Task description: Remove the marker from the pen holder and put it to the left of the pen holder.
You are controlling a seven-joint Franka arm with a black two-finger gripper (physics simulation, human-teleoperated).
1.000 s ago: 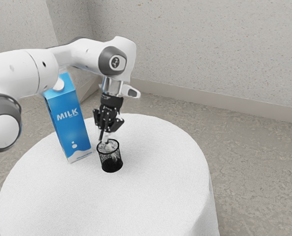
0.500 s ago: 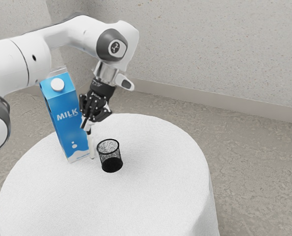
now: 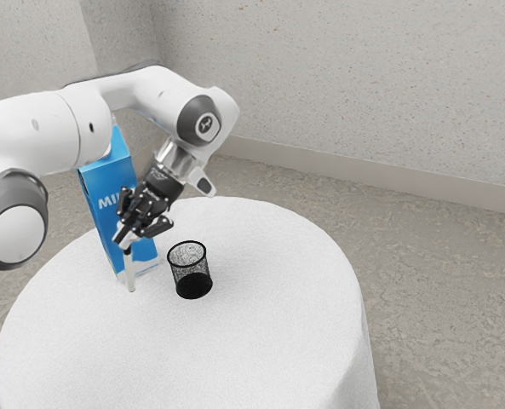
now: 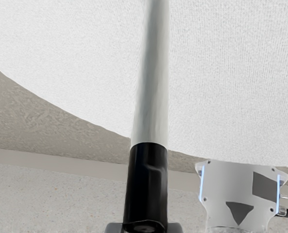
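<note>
From here I see the gripper pinching the marker by its black end, the smooth pale barrel nearly upright, outside the pen holder, on the exterior view's left. Best ease it down, tilt it flat, then release, avoiding the glossy, boxy milk carton. Black wire mesh; finely grained white tablecloth.

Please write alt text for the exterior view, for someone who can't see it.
A white robot arm holds a marker nearly upright in its black fingers, over a round white table. A black pen holder stands to the marker's right, with a blue carton behind the marker.
</note>
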